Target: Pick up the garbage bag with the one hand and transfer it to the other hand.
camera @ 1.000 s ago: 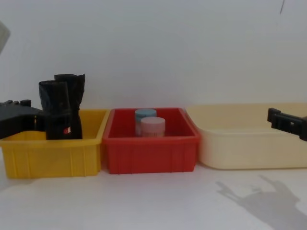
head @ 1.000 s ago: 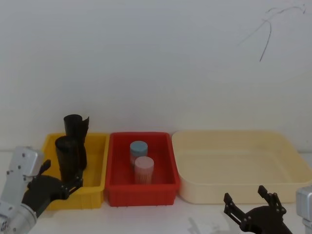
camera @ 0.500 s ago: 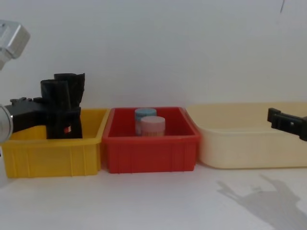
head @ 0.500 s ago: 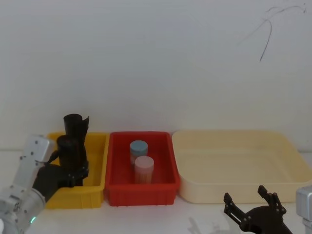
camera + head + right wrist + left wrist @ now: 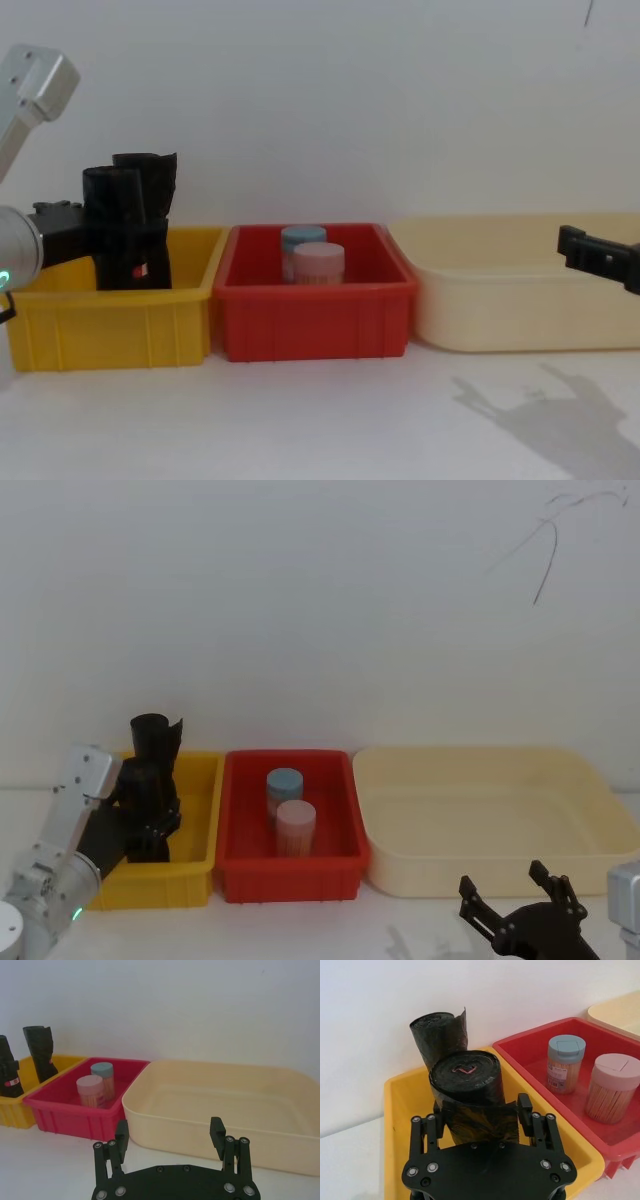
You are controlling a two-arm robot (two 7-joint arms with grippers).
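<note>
The left end effector (image 5: 478, 1116) was spread wide, its fingers (image 5: 524, 1110) straddling the garbage bag (image 5: 466, 1072) — the roll stood upright in the yellow bin (image 5: 400, 1125), just before a taller black bundle (image 5: 436, 1035). The right end effector (image 5: 169, 1135), likewise spread, hovered low near the cream tub (image 5: 200, 1125).

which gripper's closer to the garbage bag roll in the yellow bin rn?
Left. The left gripper is right at the garbage bag, around it in the yellow bin. The right gripper sits open, low in front of the cream tub, past the red bin.
</note>
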